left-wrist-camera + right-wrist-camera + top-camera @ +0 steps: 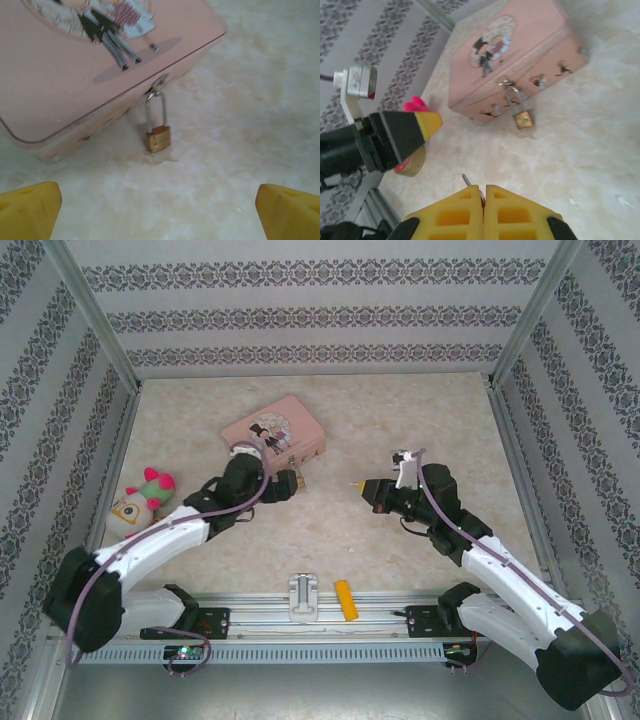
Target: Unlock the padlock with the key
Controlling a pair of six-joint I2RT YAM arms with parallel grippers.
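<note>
The small brass padlock (158, 138) hangs by its silvery shackle from the hasp of the pink tin (60, 80) and rests on the table. My left gripper (160, 220) is open a little short of the padlock, its yellow fingertips (30, 210) wide apart with nothing between them. From the right wrist view, the padlock (523, 119) sits at the tin's (520, 50) front wall. My right gripper (484, 189) is shut on the key (466, 180), whose thin tip sticks out to the left. In the top view, the left gripper (288, 483) and right gripper (368, 490) face each other.
A plush toy (142, 496) lies at the left. A white bracket (303, 597) and a yellow-orange block (345, 600) sit on the rail at the near edge. Patterned walls enclose the table on three sides.
</note>
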